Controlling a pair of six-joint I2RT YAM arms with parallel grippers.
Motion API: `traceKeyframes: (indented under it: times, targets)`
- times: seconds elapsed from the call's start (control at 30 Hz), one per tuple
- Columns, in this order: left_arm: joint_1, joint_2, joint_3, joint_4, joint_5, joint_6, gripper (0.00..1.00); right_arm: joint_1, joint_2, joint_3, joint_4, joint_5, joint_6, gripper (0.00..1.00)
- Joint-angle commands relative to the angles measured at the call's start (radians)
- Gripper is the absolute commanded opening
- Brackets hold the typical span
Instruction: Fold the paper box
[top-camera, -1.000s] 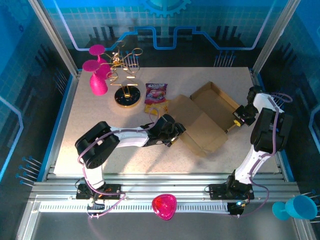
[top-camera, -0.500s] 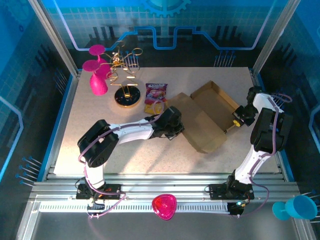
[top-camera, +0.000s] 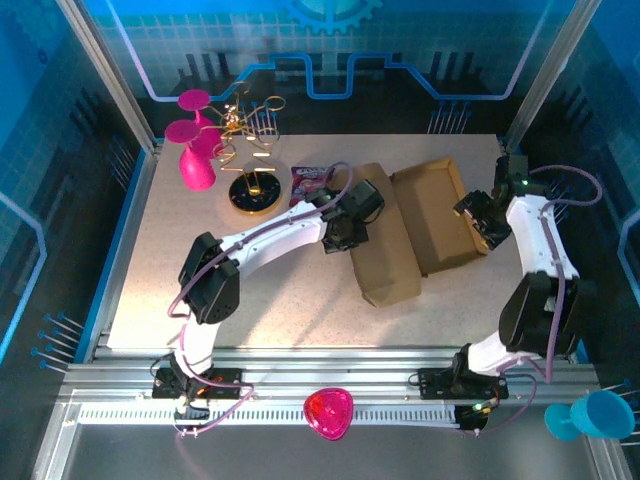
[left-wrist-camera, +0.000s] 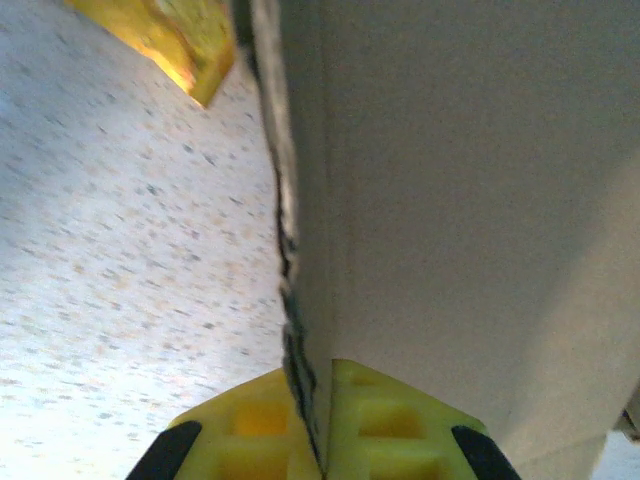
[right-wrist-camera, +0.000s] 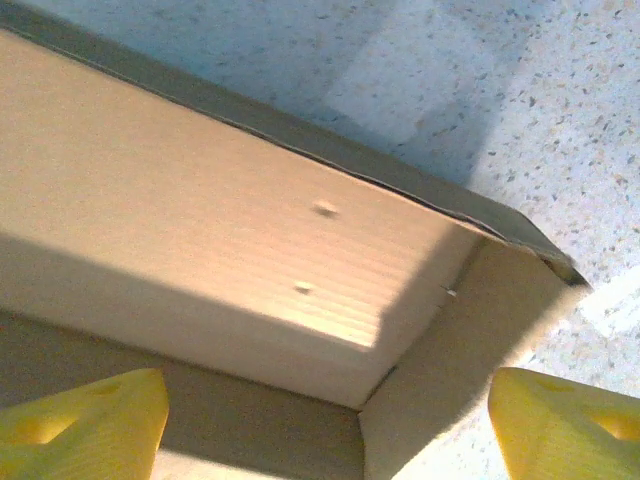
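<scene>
The paper box (top-camera: 410, 230) is a brown cardboard mailer at the table's centre right, with its lid panel (top-camera: 385, 250) raised beside the shallow tray (top-camera: 437, 212). My left gripper (top-camera: 347, 238) is shut on the lid's left edge. In the left wrist view its yellow fingers (left-wrist-camera: 390, 430) pinch the cardboard edge (left-wrist-camera: 295, 330), and the lid panel (left-wrist-camera: 470, 200) fills the right side. My right gripper (top-camera: 474, 218) is at the tray's right wall and stands open. In the right wrist view the right gripper (right-wrist-camera: 325, 430) straddles a tray corner (right-wrist-camera: 400, 370), its fingers (right-wrist-camera: 85, 420) wide apart and touching nothing.
A pink vase (top-camera: 195, 150) and a gold wire stand (top-camera: 252, 182) are at the back left. A pink-and-yellow snack packet (top-camera: 312, 182) lies behind my left arm, its yellow corner (left-wrist-camera: 170, 35) near the lid edge. A pink object (top-camera: 329, 413) and a teal cup (top-camera: 600, 412) are at the front rail.
My left gripper has risen and moved slightly toward the back with the lid edge, raising the lid and turning the box. My right arm has stretched out and its gripper shifted along the tray's right side.
</scene>
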Motion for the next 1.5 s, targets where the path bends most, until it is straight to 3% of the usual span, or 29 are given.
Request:
traceKeyframes:
  times: [0.0,0.13,0.3,0.57,0.7,0.8,1.0,1.47]
  targets:
    - [0.007,0.035,0.112,-0.222,-0.123,0.189,0.0,0.035,-0.058,0.011,-0.066,0.043,0.055,0.84]
    - [0.026,0.058,0.215,-0.303,-0.194,0.315,0.0,0.077,-0.129,0.01,-0.022,0.118,0.022,0.83]
    - [0.046,0.113,0.373,-0.423,-0.295,0.506,0.0,0.127,-0.202,-0.033,0.186,0.089,-0.155,0.78]
    - [0.036,0.132,0.512,-0.424,-0.457,0.858,0.0,0.173,-0.282,-0.182,0.708,-0.264,-0.559,0.73]
    - [0.027,0.07,0.457,-0.336,-0.397,1.084,0.0,0.178,-0.279,-0.234,0.887,-0.415,-0.724,0.72]
    - [0.014,0.013,0.404,-0.293,-0.417,1.197,0.0,0.202,-0.28,-0.266,0.967,-0.466,-0.849,0.74]
    - [0.009,-0.039,0.37,-0.255,-0.448,1.287,0.0,0.273,-0.216,-0.213,0.883,-0.493,-1.053,0.79]
    - [-0.004,-0.12,0.262,-0.144,-0.445,1.43,0.0,0.318,-0.057,-0.105,0.852,-0.369,-1.17,0.8]
